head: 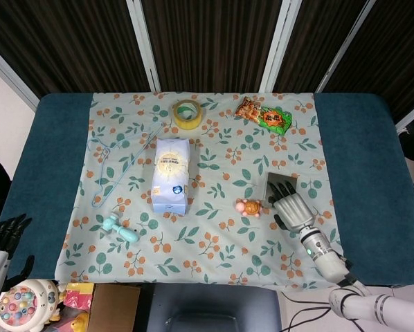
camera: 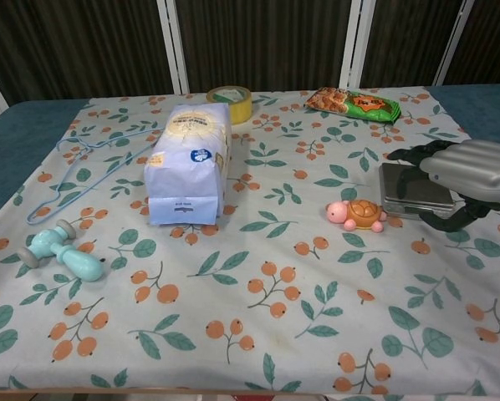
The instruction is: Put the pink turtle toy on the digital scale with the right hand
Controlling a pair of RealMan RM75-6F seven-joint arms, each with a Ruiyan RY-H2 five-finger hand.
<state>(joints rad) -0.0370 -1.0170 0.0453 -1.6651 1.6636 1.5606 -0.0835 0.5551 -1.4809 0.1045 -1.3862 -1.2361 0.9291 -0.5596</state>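
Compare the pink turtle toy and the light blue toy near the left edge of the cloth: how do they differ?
The pink turtle toy is pink with an orange-brown shell; the light blue toy is pale blue with grey ends. The turtle is short and rounded, while the blue toy is long, like a handle with a crosspiece. The turtle lies beside the scale, close to the right hand; the blue toy lies far from it. Both rest untouched on the flowered cloth.

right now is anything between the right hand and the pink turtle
Yes: the left edge of the digital scale lies between the right hand and the pink turtle toy. The hand is down at the digital scale, just beside the toy.
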